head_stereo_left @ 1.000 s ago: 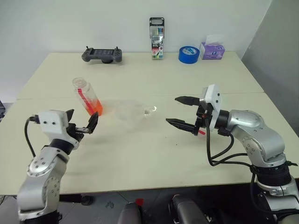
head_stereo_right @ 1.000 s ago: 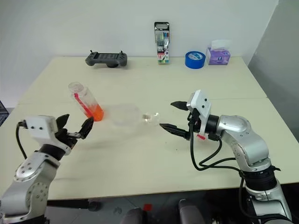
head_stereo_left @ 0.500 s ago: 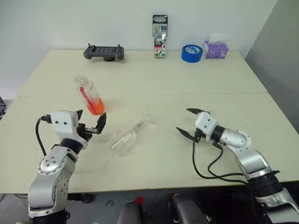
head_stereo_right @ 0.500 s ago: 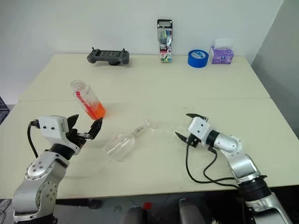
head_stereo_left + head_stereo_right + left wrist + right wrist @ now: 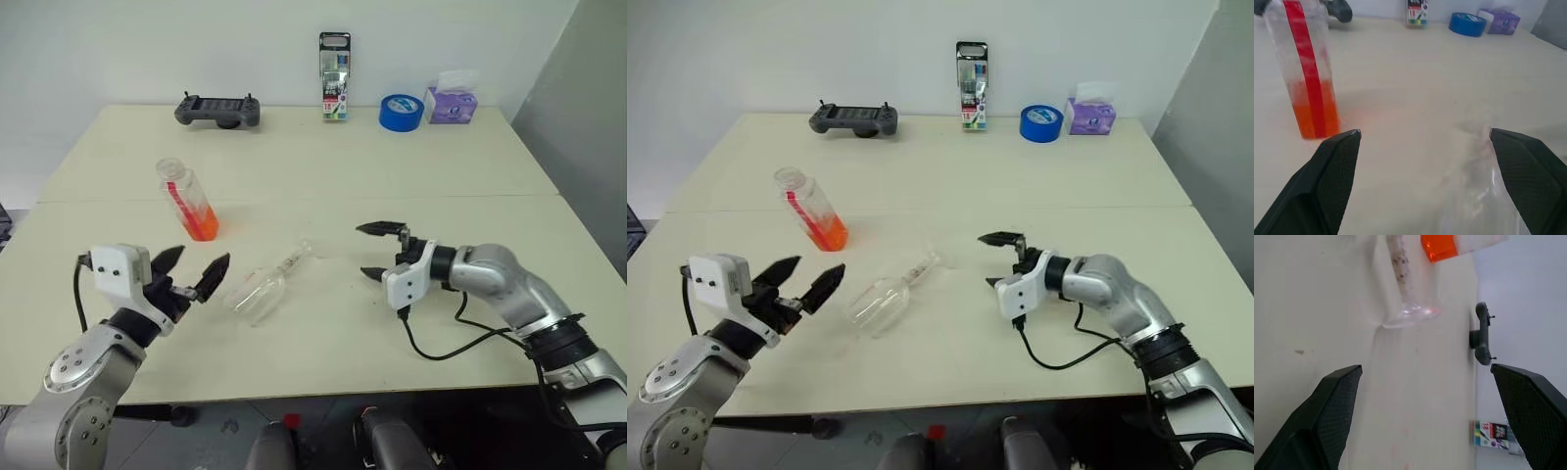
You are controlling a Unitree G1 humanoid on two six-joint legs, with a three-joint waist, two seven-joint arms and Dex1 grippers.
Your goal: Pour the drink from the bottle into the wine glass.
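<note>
The wine glass (image 5: pixel 262 286) lies on its side mid-bench (image 5: pixel 313 176), between my two tools; the bottle (image 5: pixel 186 202) stands upright just behind it, uncapped. Left tool (image 5: pixel 199 270) and right tool (image 5: pixel 380 251) are both spread wide, empty. I judge a careless nudge could roll the glass or tip the open bottle.
</note>
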